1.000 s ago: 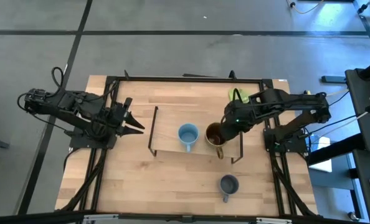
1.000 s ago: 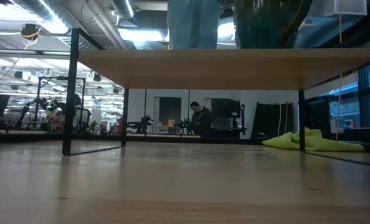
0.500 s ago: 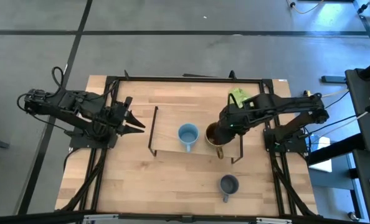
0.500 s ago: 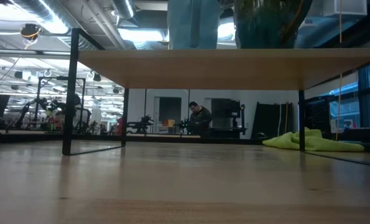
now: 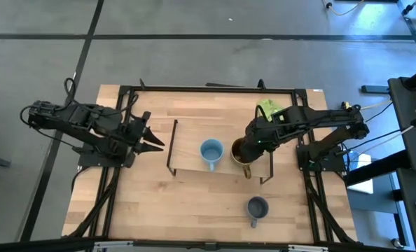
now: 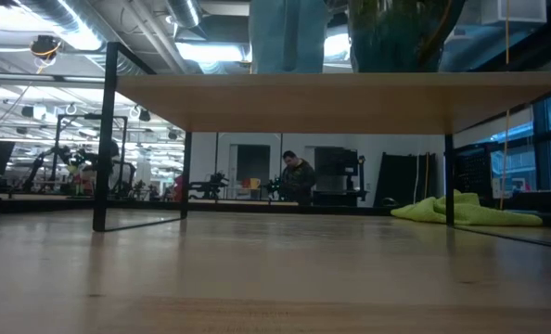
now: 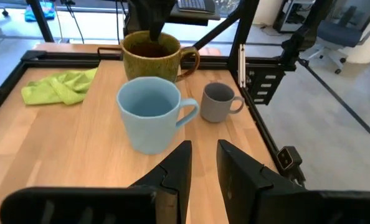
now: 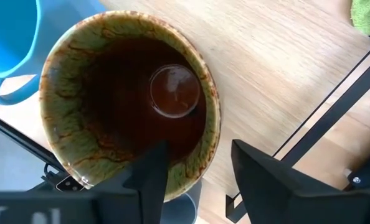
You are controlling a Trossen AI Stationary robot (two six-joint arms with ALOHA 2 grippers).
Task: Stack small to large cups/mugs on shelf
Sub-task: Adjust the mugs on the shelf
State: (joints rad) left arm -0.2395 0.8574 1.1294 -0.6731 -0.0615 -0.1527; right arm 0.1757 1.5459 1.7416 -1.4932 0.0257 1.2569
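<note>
Brown mug, glossy dark inside

On the low light-wood shelf a light blue mug and a larger brown mug are standing side by side. The right gripper is hanging over the brown mug's rim. A dark grey-blue mug is sitting apart on the wooden counter, and the left gripper is waiting beside the shelf's end.

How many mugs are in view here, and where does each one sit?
3. The light blue mug and the brown mug stand side by side on the shelf, the right gripper over the brown one. The grey mug stands on the table.
</note>
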